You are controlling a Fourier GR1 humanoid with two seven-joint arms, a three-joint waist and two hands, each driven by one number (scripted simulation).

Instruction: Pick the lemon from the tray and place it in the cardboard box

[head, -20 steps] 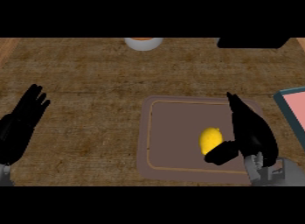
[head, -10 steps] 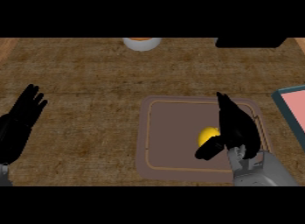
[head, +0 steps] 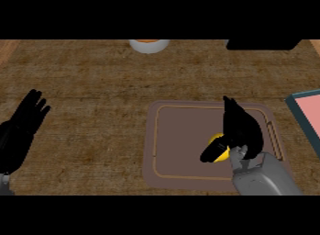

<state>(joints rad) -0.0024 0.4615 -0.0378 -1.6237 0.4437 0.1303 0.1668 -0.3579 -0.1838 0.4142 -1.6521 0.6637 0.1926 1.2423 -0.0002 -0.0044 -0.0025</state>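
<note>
Right robot hand (head: 243, 131), fingers straight, is hanging over the tray (head: 182, 137), a box (head: 318, 121) lying to its right. Its thumb is covering part of the yellow lemon (head: 223, 157).

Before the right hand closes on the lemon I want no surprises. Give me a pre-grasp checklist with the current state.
1. Lemon lying on the tray: ok.
2. Right hand over the lemon, thumb at its left side: ok.
3. Fingers curled round the lemon: not ok, they look straight.
4. Palm touching the lemon: cannot tell, the hand hides it.
5. Box open at the top: ok, though cut off by the right edge.
6. Left hand out of the way, open at the left: ok.
</note>
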